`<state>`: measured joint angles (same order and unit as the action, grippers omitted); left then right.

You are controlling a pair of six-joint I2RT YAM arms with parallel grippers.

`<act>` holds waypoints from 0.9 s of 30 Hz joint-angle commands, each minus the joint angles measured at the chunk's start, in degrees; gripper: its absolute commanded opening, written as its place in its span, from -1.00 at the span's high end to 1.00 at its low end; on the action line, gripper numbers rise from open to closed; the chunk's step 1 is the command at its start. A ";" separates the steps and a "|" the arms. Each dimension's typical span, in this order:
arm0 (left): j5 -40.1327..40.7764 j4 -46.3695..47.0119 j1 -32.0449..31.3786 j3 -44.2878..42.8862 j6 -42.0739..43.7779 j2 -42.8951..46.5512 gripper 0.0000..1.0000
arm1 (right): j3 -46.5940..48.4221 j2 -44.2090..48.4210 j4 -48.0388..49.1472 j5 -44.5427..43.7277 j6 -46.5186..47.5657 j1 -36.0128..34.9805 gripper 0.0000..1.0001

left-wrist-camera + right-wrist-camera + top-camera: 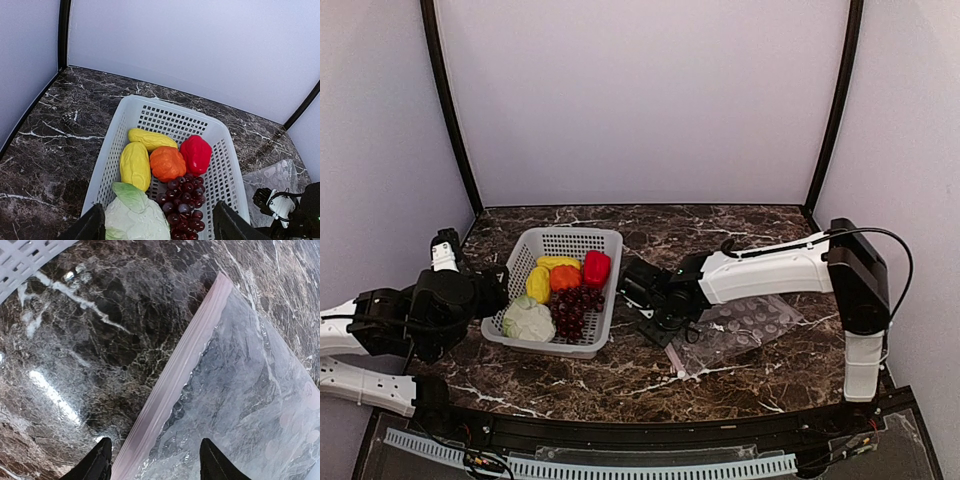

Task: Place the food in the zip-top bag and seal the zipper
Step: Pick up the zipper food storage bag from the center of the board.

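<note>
The food lies in a white mesh basket (611, 262): a pale cabbage (135, 217), dark purple grapes (185, 200), two yellow pieces (135, 165), an orange piece (167, 162) and a red piece (196, 153). My left gripper (160, 232) is open and empty, held up beside the basket's left end. The clear dotted zip-top bag (745, 328) lies flat on the table right of the basket. My right gripper (156, 462) is open, low over the bag's mouth, its fingers (100, 460) on either side of the pinkish-white zipper (185, 365). It holds nothing.
The dark marble table (720, 230) has pale walls at the back and sides with black corner posts (450, 110). A corner of the basket (25, 260) shows at the top left of the right wrist view, close to the right gripper.
</note>
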<state>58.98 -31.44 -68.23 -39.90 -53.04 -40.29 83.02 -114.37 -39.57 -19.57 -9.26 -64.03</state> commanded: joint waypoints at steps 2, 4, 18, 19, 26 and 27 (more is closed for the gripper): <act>1.25 -3.03 0.37 1.26 -1.54 1.41 -0.46 | -0.28 -1.80 -1.09 -3.65 -3.40 -0.12 -0.12; 1.30 -2.89 0.37 1.38 -1.54 1.45 -0.46 | 0.00 -2.12 -1.53 -3.61 -3.89 -0.13 -0.12; -0.09 -1.42 0.37 1.99 -1.50 0.47 -0.45 | -0.03 -2.24 -2.14 -3.93 -4.57 1.82 0.54; -0.09 -1.19 0.37 2.12 -1.42 0.39 -0.46 | -0.44 -1.72 -1.92 -3.97 -4.28 2.37 0.63; -0.24 3.16 0.37 0.98 3.94 -2.75 -0.46 | -2.87 4.52 0.64 -7.56 0.24 5.92 1.00; -0.34 4.40 0.37 0.62 4.63 -4.11 -0.46 | -3.17 6.02 1.31 -8.10 2.01 6.38 1.00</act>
<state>58.92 -30.28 -68.07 -38.61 -52.03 -41.47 80.77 -114.65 -40.53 -24.21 -11.31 -59.27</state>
